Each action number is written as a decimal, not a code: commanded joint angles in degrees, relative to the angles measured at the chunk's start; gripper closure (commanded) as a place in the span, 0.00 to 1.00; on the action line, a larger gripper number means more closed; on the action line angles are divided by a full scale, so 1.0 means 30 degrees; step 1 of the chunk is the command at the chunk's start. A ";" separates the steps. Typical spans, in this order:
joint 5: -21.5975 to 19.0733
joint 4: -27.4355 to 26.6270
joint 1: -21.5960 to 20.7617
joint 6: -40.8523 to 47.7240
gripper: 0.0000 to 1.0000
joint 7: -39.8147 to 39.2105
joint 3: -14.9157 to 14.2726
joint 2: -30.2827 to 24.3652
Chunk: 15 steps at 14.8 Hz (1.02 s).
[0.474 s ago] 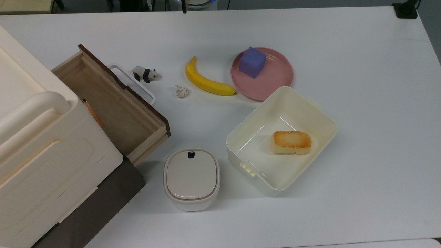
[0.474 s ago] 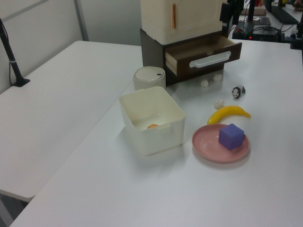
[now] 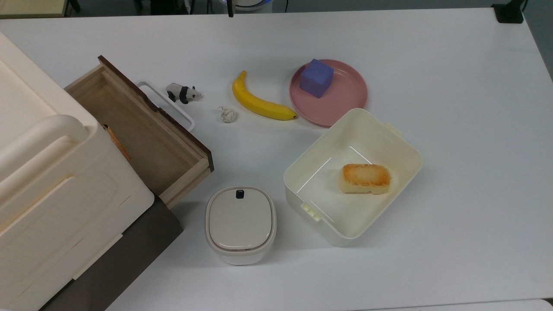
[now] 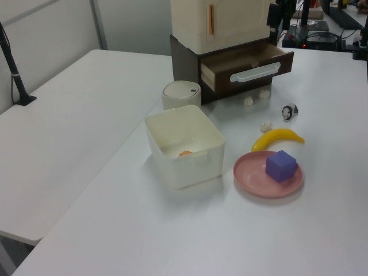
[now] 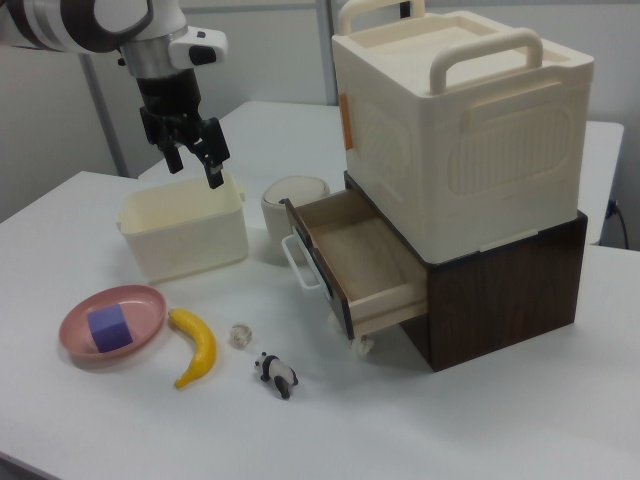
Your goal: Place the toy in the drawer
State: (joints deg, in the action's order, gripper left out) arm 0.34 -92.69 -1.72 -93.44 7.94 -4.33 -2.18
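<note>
gripper (image 5: 194, 166) raised high, fingers spread, holding nothing | toy (image 3: 183, 92) standing on the white table (image 3: 453, 108), just beside the handle of the open drawer (image 3: 142, 137) | banana (image 3: 258, 101) near

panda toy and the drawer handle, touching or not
Apart. The top view shows a strip of bare white table between the panda toy and the drawer's white loop handle; the right view shows the gap too.

Toy (image 3: 183, 93): tiny black-and-white panda figurine, stood on all fours, well below and apart from the raised gripper (image 5: 193, 158).
Drawer (image 3: 138, 131): shallow light-wood, dark front, white loop handle; pulled open, below gripper level, apart.
</note>
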 commanded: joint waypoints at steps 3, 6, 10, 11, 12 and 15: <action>-0.0348 -0.0481 -0.0188 -0.0700 0.00 -0.0186 -0.0258 -0.0269; -0.0348 -0.0452 -0.0217 -0.0670 0.00 -0.0215 -0.0228 -0.0181; -0.0555 -0.0393 -0.0159 -0.0671 0.00 -0.0624 -0.0228 -0.0122; -0.0466 -0.0393 -0.0159 -0.0612 0.00 -0.0974 -0.0228 -0.0122; -0.0407 -0.0393 -0.0159 -0.0496 0.00 -0.1441 -0.0228 -0.0151; -0.0349 -0.0422 -0.0071 0.0670 0.00 -0.2406 -0.0228 -0.0210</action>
State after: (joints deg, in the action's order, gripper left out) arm -0.06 -92.74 -1.70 -93.69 5.12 -4.38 -1.92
